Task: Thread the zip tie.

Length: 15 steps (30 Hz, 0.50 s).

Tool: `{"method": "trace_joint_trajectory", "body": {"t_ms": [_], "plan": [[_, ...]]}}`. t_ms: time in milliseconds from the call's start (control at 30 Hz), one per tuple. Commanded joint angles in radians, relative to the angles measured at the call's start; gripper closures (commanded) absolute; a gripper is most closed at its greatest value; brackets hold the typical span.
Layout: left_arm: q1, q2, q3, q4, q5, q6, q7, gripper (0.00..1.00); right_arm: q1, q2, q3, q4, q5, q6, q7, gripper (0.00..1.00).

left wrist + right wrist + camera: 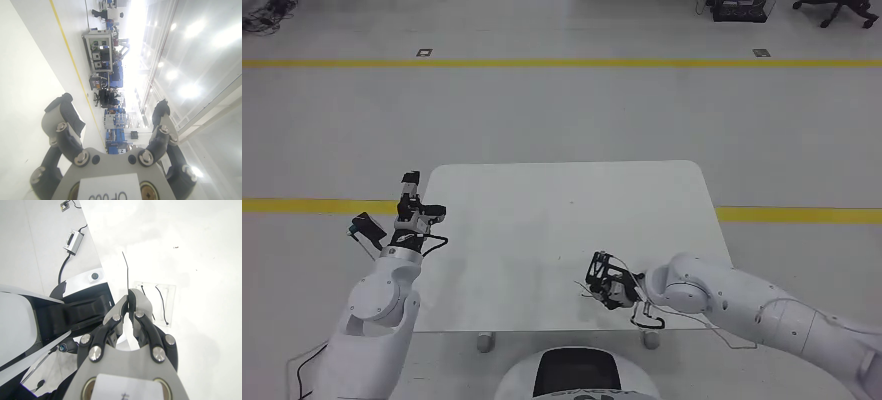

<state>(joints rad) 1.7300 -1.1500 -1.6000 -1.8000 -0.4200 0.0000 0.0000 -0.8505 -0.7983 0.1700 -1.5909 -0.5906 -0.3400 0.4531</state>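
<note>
The right gripper (128, 298), over the 5 o'clock part of the smooth white table (562, 200), presses its ribbed black pads tight on a thin black zip tie (125, 272). The tie's tapering tail sticks straight out past the fingertips. Just beside it lies a flat clear plastic tray (173, 298) holding two slender black spare ties (161, 302). The left gripper (114, 100) hangs spread wide at the table's 9 o'clock edge.
</note>
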Motion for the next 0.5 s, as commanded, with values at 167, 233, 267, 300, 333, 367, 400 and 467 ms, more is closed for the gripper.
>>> {"method": "trace_joint_trajectory", "body": {"t_ms": [167,233,267,300,333,367,400,467], "plan": [[0.0,0.0,0.0,0.0,0.0,0.0,0.0,0.0,0.001,-0.006,0.0,0.03,0.031,0.0,0.011,1.0],[0.0,0.0,0.0,0.0,0.0,0.0,0.0,0.0,0.003,-0.011,0.0,0.038,0.036,0.0,0.015,1.0],[0.0,0.0,0.0,0.0,0.0,0.0,0.0,0.0,0.003,-0.012,0.0,0.043,0.039,0.0,0.016,1.0],[0.0,0.0,0.0,0.0,0.0,0.0,0.0,0.0,0.003,-0.014,0.0,0.047,0.042,0.0,0.016,1.0],[0.0,0.0,0.0,0.0,0.0,0.0,0.0,0.0,0.004,-0.016,0.0,0.053,0.046,0.0,0.018,1.0],[0.0,0.0,0.0,0.0,0.0,0.0,0.0,0.0,0.004,-0.018,0.0,0.056,0.048,0.0,0.019,1.0],[0.0,0.0,0.0,0.0,0.0,0.0,0.0,0.0,0.004,-0.019,0.0,0.061,0.05,0.0,0.02,1.0],[0.0,0.0,0.0,0.0,0.0,0.0,0.0,0.0,0.005,-0.023,0.0,0.069,0.053,0.0,0.021,1.0]]}}
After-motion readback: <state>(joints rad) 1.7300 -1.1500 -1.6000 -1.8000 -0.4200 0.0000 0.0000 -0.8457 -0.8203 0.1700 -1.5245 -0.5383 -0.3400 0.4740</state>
